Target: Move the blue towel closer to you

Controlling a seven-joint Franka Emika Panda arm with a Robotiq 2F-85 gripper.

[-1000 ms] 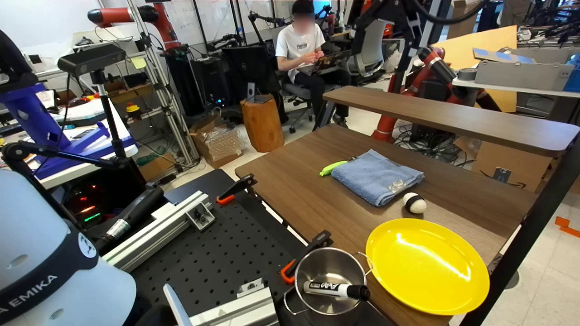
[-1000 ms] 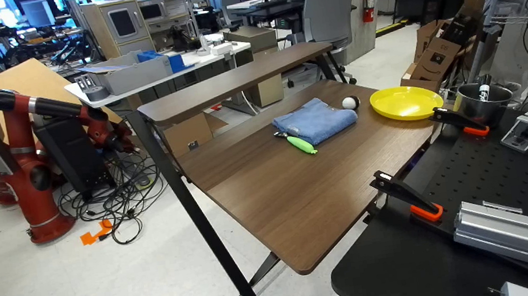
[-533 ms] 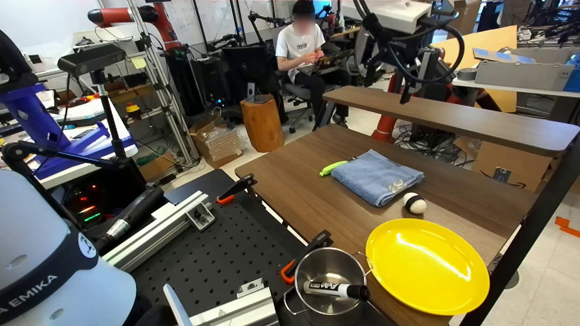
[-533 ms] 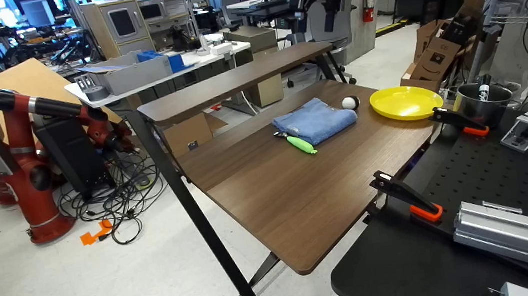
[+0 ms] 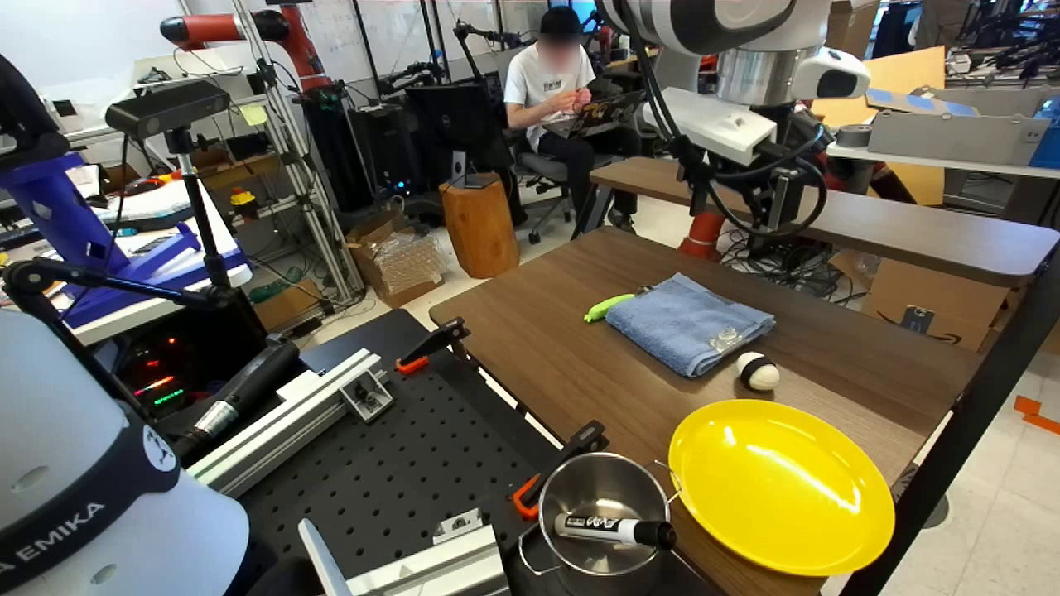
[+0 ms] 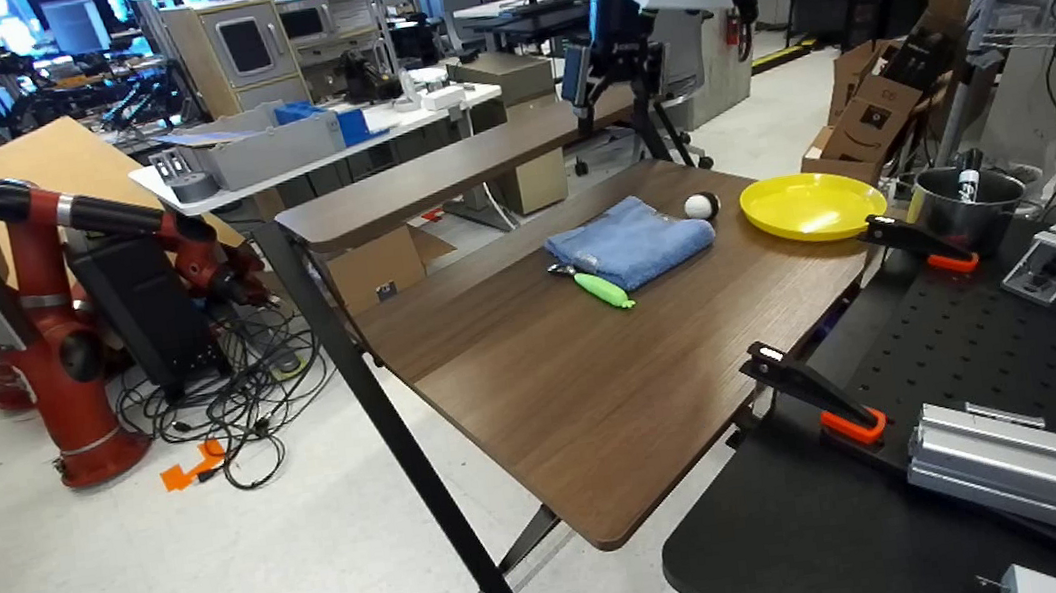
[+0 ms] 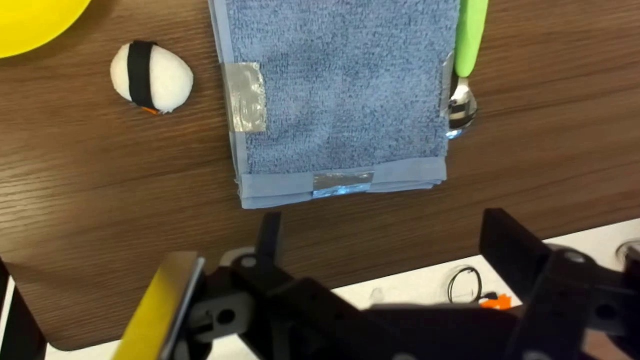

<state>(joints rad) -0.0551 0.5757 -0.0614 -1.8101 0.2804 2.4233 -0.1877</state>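
Observation:
The blue towel [image 5: 683, 323] lies folded flat on the brown table [image 5: 551, 331] in both exterior views [image 6: 632, 241]. In the wrist view the towel [image 7: 345, 90] fills the upper middle, with shiny tape on its edges. My gripper [image 7: 384, 219] is open and empty, its two fingers wide apart just beyond the towel's taped short edge in that view. In an exterior view the gripper [image 6: 621, 112] hangs above the table's far side, near the raised shelf, pointing down and apart from the towel.
A green-handled utensil [image 6: 603, 289] lies against the towel's side. A white ball with a black band [image 5: 758, 372] and a yellow plate [image 5: 778, 488] are on its other side. A raised shelf [image 5: 903, 232] runs along the far edge. A pot [image 6: 938, 208] holds a marker.
The arm has come into view from above and lowered; the gripper has moved down toward the table's far side. The towel and other objects have not moved.

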